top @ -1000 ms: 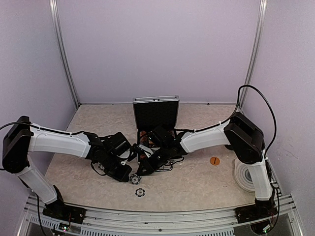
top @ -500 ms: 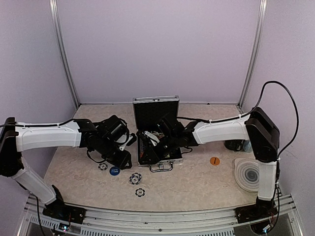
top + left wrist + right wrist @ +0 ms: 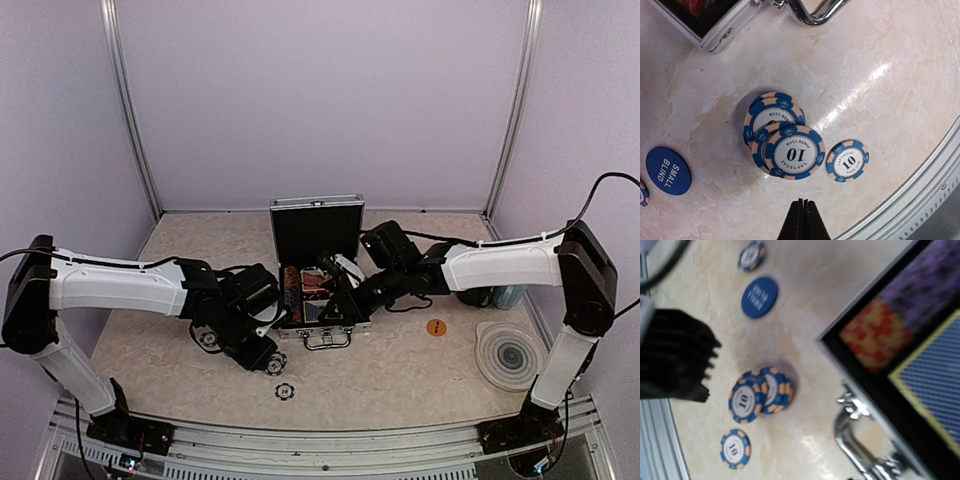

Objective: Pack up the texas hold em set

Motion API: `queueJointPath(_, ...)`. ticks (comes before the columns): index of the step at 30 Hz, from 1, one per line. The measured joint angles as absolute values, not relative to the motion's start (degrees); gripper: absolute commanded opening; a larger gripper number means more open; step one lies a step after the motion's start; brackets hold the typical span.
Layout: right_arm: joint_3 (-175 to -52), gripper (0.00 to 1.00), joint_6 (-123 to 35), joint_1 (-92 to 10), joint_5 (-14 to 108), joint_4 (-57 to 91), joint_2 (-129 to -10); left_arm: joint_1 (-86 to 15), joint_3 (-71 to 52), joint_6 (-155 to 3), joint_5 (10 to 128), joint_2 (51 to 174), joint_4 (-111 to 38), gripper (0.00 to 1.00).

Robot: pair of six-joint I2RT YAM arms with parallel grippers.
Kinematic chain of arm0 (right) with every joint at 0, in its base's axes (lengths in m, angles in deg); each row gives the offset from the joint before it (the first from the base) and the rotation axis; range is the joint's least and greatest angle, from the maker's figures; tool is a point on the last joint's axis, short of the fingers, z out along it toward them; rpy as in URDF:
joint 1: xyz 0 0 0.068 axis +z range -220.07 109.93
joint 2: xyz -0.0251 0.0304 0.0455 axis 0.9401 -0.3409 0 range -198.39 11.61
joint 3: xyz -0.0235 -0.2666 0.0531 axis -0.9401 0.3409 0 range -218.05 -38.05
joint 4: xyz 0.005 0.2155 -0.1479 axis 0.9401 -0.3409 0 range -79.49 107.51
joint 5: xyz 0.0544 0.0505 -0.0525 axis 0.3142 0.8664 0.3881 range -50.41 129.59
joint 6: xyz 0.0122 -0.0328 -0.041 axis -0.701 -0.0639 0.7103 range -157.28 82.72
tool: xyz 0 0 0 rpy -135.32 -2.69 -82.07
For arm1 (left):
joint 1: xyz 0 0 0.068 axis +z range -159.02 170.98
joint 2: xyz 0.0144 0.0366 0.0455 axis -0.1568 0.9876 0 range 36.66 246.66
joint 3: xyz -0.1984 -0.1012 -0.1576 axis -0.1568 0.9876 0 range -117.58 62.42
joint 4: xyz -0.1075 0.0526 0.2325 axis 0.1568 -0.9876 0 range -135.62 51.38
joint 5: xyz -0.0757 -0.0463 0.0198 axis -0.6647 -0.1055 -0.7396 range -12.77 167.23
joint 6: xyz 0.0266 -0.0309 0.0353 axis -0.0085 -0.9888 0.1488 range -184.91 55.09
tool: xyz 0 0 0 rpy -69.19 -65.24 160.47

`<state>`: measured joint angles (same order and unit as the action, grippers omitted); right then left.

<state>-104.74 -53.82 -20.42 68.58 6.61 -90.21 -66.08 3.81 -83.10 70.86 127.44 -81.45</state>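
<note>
Top external view: we are looking down on the ribbed silver case (image 3: 310,328) lying open in the middle of the table (image 3: 400,375), its black-lined lid (image 3: 317,230) standing upright at the back. The left gripper (image 3: 262,355) is hovering low, just in front of the case's left corner and beside a small pile of blue-and-cream chips (image 3: 275,365). A single chip (image 3: 285,391) is lying apart from the pile, nearer the arm bases.

Left wrist view: we are seeing the two fingers (image 3: 792,225) pressed together with nothing between them, their tips pointing at the pile and stopping short of it. The top chip is showing "10". A round blue button (image 3: 668,170) marked "SMALL BLIND" is lying to one side of the pile.

The right gripper (image 3: 338,298) is hanging over the open case, and we cannot tell whether its jaws are spread or closed.

Right wrist view, blurred: we are making out red chips (image 3: 870,335) and a blue card deck (image 3: 935,365) sitting inside the case, and the chrome handle (image 3: 840,435) on its front wall. An orange button (image 3: 436,327) is lying on the table to the right of the case.
</note>
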Motion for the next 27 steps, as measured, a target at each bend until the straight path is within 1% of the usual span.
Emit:
queueJointPath(3,-103.13,0.38,-53.88,-21.43,68.19,7.72,-88.09,-66.06,4.14,-84.76,71.69,127.51,-80.77,0.00)
queueJointPath(15,-101.81,0.37,-54.78,-21.49,68.34,10.11,-88.00,-67.26,10.45,-91.78,72.13,127.75,-75.59,0.00)
queueJointPath(17,-101.84,0.36,-55.39,-21.47,68.93,11.11,-88.42,-67.28,11.04,-92.57,72.30,127.66,-74.98,0.00)
queueJointPath(21,-103.21,0.28,-56.02,-20.51,68.91,11.75,-92.22,-67.28,12.05,-94.45,72.80,126.50,-73.21,0.00)
queueJointPath(27,-109.66,0.22,-55.54,-15.53,65.48,10.28,-100.46,-67.37,13.60,-96.00,73.04,125.50,-70.50,0.00)
